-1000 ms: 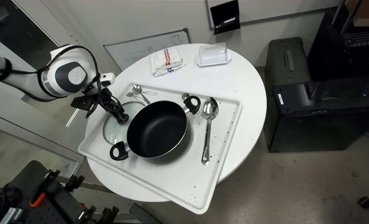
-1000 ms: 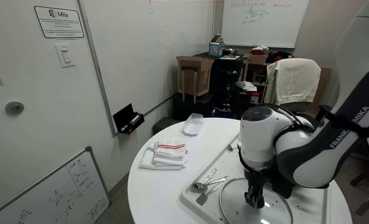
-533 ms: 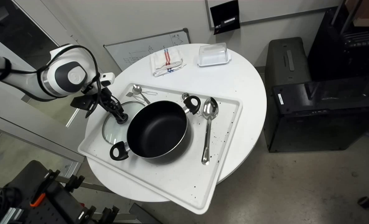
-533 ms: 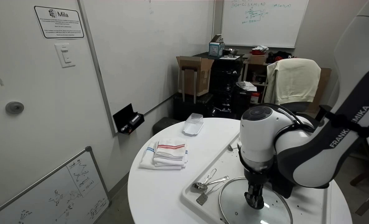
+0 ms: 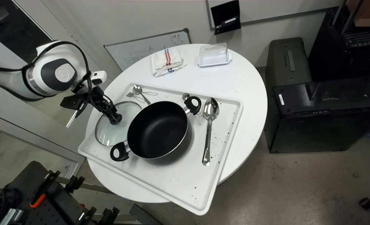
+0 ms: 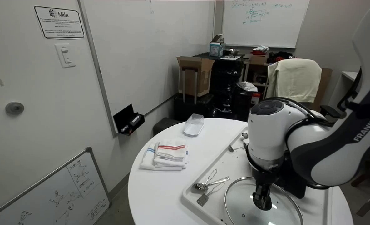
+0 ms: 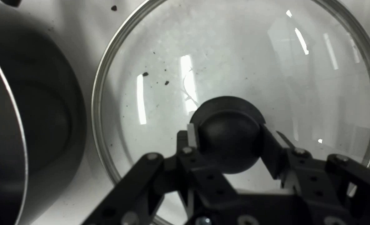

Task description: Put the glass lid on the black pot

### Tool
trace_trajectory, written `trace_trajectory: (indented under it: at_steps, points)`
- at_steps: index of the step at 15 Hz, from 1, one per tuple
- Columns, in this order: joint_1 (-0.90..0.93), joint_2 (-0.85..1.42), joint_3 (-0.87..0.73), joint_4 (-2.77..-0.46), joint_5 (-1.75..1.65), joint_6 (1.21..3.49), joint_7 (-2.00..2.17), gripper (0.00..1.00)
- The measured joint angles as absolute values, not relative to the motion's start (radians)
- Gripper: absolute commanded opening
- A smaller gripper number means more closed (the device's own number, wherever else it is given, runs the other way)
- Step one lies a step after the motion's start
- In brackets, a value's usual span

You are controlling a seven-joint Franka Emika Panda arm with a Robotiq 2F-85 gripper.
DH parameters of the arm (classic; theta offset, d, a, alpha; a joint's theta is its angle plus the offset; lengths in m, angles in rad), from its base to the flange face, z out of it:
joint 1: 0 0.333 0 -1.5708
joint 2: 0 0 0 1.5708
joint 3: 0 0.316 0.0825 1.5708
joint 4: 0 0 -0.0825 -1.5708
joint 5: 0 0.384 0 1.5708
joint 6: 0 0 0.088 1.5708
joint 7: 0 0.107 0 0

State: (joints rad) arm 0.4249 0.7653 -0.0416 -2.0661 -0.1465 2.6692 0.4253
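Observation:
The glass lid (image 5: 108, 133) lies flat at the tray's left, beside the black pot, in an exterior view. It also shows in an exterior view (image 6: 242, 198) and in the wrist view (image 7: 163, 103). My gripper (image 5: 116, 118) is shut on the lid's dark centre knob (image 7: 230, 137), one finger on each side. I cannot tell whether the lid touches the tray or is slightly raised. The black pot (image 5: 158, 131) stands open and uncovered right of the lid; its wall (image 7: 50, 103) shows at the left in the wrist view. The arm hides the pot in an exterior view (image 6: 262, 201).
The white tray (image 5: 178, 187) on the round table (image 5: 244, 90) bears a silver spoon (image 5: 210, 111) and several small utensils (image 5: 137, 90). Folded towels (image 5: 167, 61) and a clear-lidded dish (image 5: 214, 55) stand at the table's back. Two pot handles (image 5: 120, 152) stick out.
My gripper and the glass lid have moved together away from the pot, left in an exterior view, mostly in the last half second. The pot and utensils have not moved.

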Motion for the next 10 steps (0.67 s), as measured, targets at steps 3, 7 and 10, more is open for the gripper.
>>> trace_trajectory:
  at_steps: [3,7,10]
  points:
    - [0.436,0.692,-0.041,-2.126,-0.148,2.667,0.424,0.25]
    - [0.442,0.598,-0.04,-2.193,-0.158,2.659,0.423,0.25]
    - [0.442,0.536,-0.041,-2.231,-0.169,2.639,0.424,0.25]
